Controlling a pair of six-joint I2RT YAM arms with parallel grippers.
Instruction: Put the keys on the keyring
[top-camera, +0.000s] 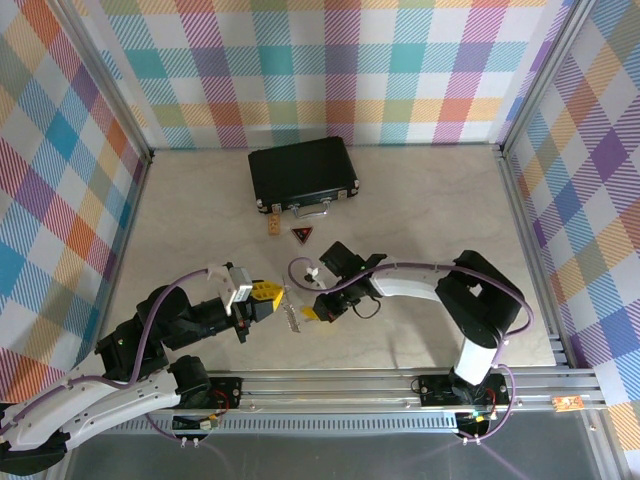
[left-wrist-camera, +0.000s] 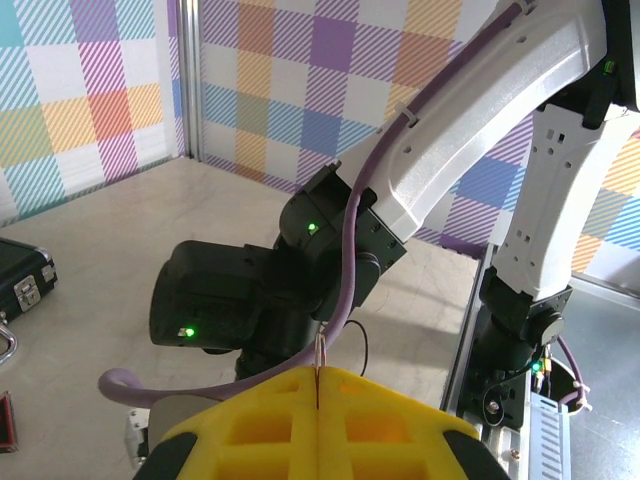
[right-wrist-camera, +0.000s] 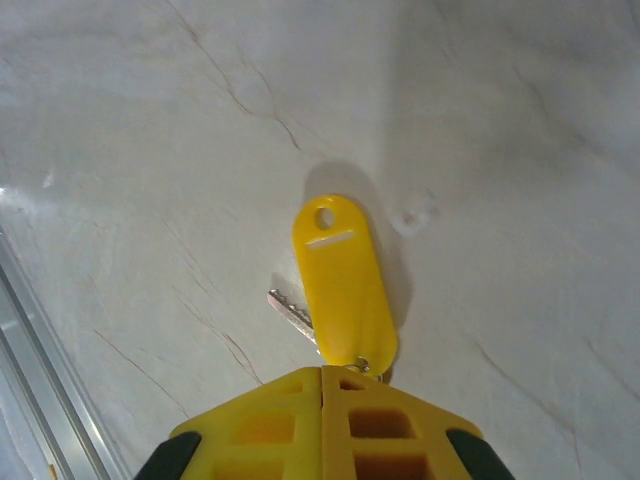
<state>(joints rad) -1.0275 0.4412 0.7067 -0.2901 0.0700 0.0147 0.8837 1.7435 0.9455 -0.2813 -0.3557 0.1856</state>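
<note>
Holding both pieces, I should bring them together slowly. My right jaws are closed on the near end of the key (right-wrist-camera: 340, 275), its yellow tag stretched out over the desk (right-wrist-camera: 150, 150) with the blade poking out beside it. My left jaws are closed, pinching a thin metal sliver that I judge to be the keyring (left-wrist-camera: 319, 360), near the key. I should line the tag's hole up with the ring's end first. The black case (top-camera: 303, 175) sits shut well behind, its contents hidden.
</note>
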